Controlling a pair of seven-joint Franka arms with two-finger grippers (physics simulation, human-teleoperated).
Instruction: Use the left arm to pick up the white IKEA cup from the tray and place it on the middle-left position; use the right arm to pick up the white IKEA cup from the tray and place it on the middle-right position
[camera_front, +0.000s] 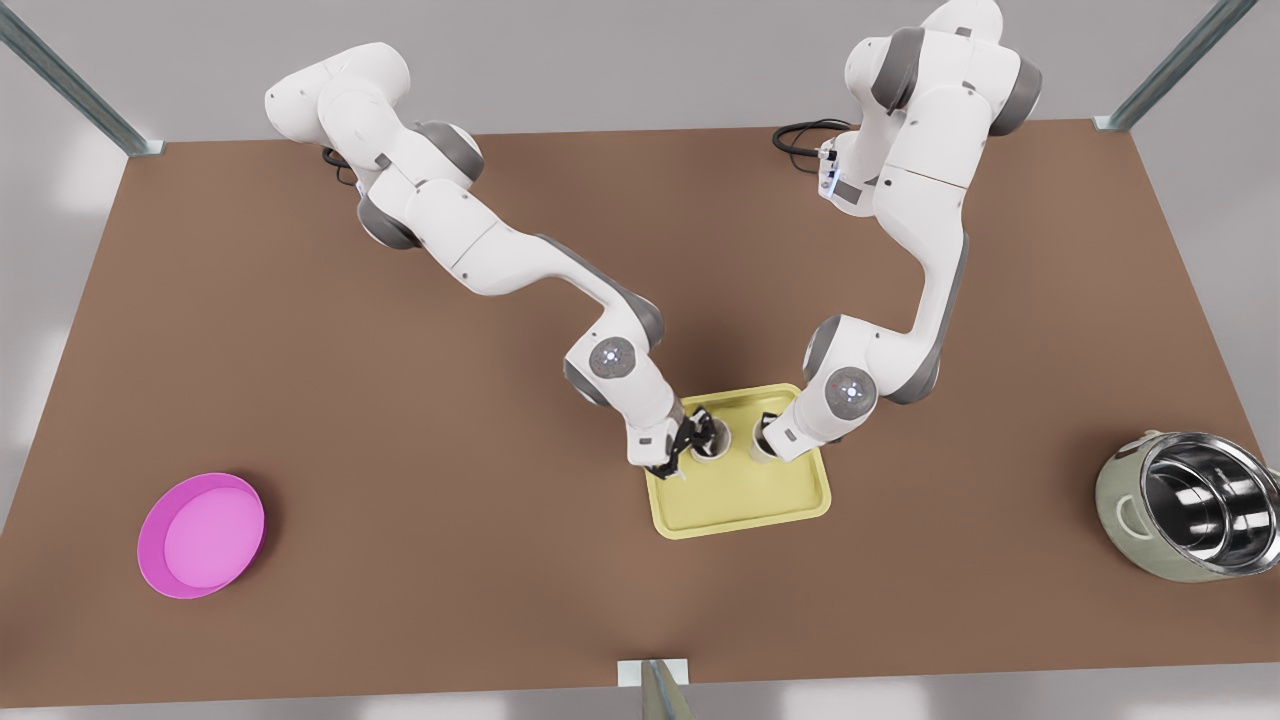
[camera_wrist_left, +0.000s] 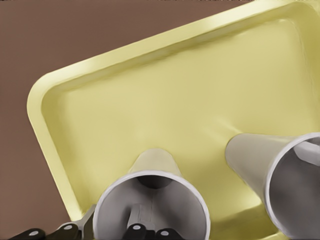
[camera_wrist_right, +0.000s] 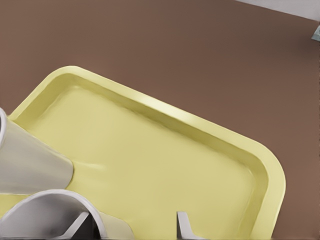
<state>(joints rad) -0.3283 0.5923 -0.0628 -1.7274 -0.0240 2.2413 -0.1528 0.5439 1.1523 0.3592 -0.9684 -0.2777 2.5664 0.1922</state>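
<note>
The pale yellow tray lies at the table's centre with two white cups standing upright on it. My left gripper is down at the cup on the front view's left. In the left wrist view this cup has one finger inside and one outside its wall, and the left gripper is open. My right gripper is at the other cup. It stands open astride that cup's rim. Bare brown tabletop flanks the tray.
A round pink dish sits near the front on the front view's left. A steel pot stands at the front view's right edge. Black cables lie at the back by an arm base.
</note>
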